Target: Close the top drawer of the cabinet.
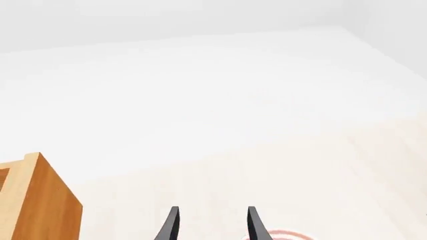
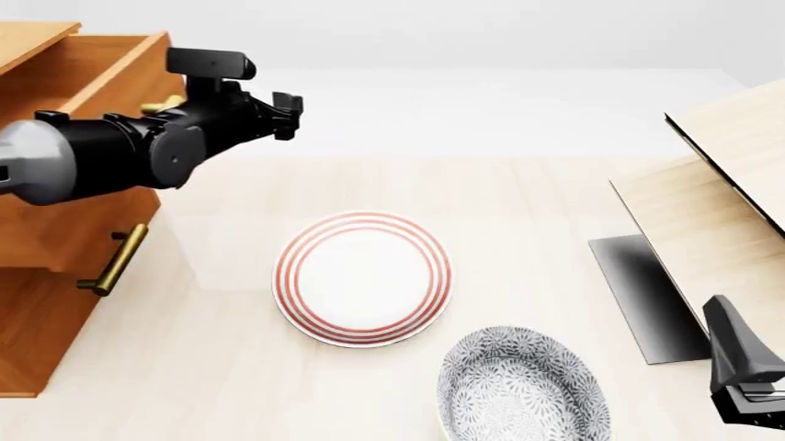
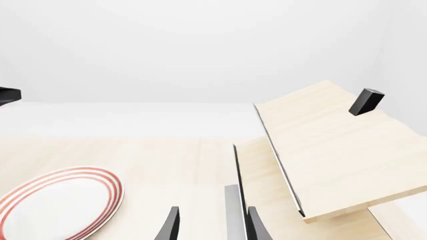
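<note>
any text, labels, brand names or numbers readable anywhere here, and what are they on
None: no view shows any readable words, numbers, labels or logos.
The cabinet and its top drawer: plain wood.
The red-ringed plate: only stripes.
The grey patterned plate: only a speckled pattern.
The pale slanted wooden structure: blank.
The left end effector and right end effector: unmarked black.
</note>
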